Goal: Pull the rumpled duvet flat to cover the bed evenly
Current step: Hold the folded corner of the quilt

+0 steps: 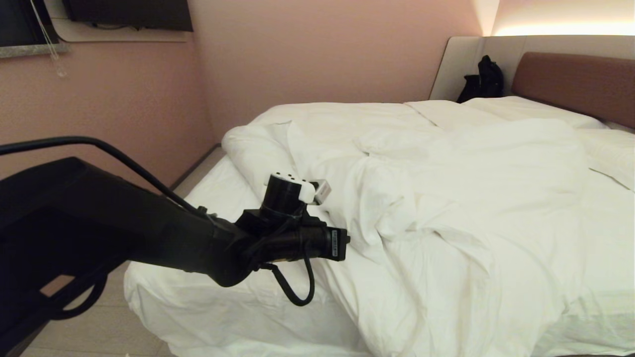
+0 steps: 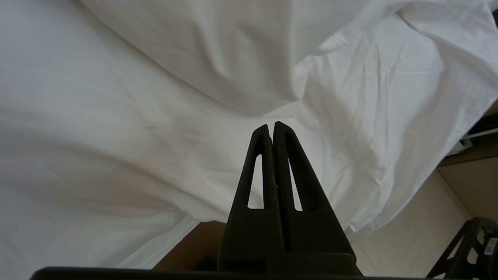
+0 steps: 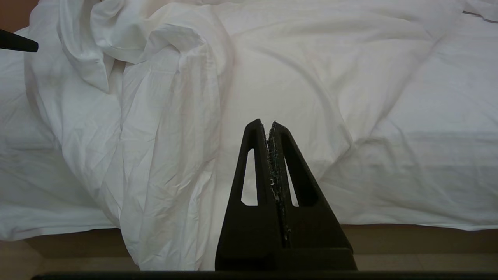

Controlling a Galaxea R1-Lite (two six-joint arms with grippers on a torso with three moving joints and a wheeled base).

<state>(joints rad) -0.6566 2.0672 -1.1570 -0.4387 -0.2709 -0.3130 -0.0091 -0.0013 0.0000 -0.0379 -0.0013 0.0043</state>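
Observation:
The white duvet [image 1: 446, 188] lies rumpled on the bed [image 1: 218, 193]. It is bunched toward the middle and right and hangs over the near edge, leaving bare sheet on the left side. My left arm reaches over the bed's near left part. The left gripper [image 2: 271, 126] is shut and empty, just above white bedding where a duvet fold [image 2: 218, 50] meets the sheet [image 2: 78, 136]. The right gripper [image 3: 265, 124] is also shut and empty. It hangs in front of the bed's near edge and faces the draped duvet [image 3: 155, 116]. It is out of the head view.
A pink wall [image 1: 124, 109] runs close along the bed's left side, with a narrow floor strip [image 1: 198, 168] between them. White pillows [image 1: 521, 111] lie by the reddish-brown headboard [image 1: 570, 79]. A black bag [image 1: 483, 79] sits in the far corner. Pale floor [image 2: 408, 233] lies below the bed's edge.

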